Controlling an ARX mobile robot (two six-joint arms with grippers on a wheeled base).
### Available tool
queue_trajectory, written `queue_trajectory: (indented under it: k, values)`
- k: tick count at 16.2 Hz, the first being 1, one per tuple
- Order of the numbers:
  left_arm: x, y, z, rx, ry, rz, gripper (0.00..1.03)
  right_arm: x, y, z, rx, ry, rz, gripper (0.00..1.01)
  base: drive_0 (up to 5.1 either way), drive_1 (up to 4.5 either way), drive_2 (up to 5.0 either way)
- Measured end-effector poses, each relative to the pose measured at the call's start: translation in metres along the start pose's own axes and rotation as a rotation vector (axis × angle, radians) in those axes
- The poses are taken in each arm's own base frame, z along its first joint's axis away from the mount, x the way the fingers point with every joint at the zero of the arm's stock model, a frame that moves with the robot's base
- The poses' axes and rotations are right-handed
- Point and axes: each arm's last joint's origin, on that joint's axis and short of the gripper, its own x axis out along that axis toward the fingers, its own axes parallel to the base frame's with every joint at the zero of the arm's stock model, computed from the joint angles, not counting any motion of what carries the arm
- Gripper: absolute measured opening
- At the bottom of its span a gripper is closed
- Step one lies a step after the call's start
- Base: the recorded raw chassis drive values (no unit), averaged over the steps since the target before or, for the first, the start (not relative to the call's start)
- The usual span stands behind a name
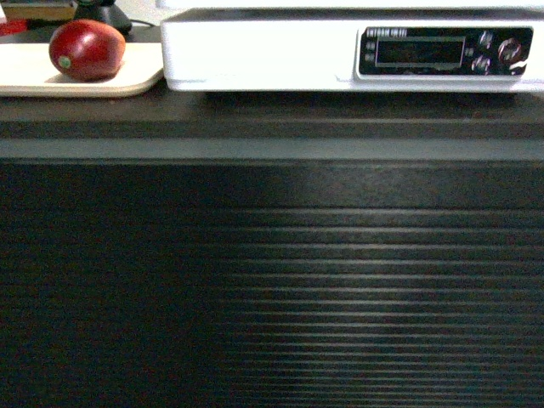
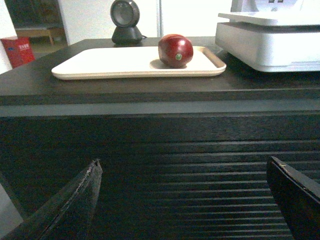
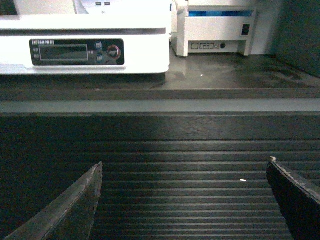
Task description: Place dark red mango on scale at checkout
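Observation:
The dark red mango [image 1: 86,49] lies on a beige tray [image 1: 127,81] at the left of the black checkout counter [image 1: 272,127]; the left wrist view also shows the mango [image 2: 175,50] on the tray [image 2: 100,62]. Right of the tray stands the white scale [image 1: 272,51] with its black display strip [image 1: 442,51]; the scale [image 3: 85,40] fills the upper left of the right wrist view. My left gripper [image 2: 182,167] is open, low in front of the ribbed counter front. My right gripper [image 3: 184,167] is open too, at the same low height. Neither shows in the head view.
A black round device on a stand [image 2: 126,22] sits behind the tray. A white box-shaped machine [image 3: 220,27] stands right of the scale. The scale [image 2: 270,42] borders the tray's right end. A red bin [image 2: 17,50] is far left.

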Motion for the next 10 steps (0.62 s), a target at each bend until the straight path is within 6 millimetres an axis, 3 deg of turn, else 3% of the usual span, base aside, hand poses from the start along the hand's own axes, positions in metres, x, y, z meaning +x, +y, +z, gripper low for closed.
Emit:
queue_trajectory:
  k: [10]
  values:
    - [0.0000,0.0000,0.0000,0.000,0.000,0.000,0.98,0.0000,0.0000,0.0000,0.000,0.000,-0.001,0.98,0.0,0.00,0.0]
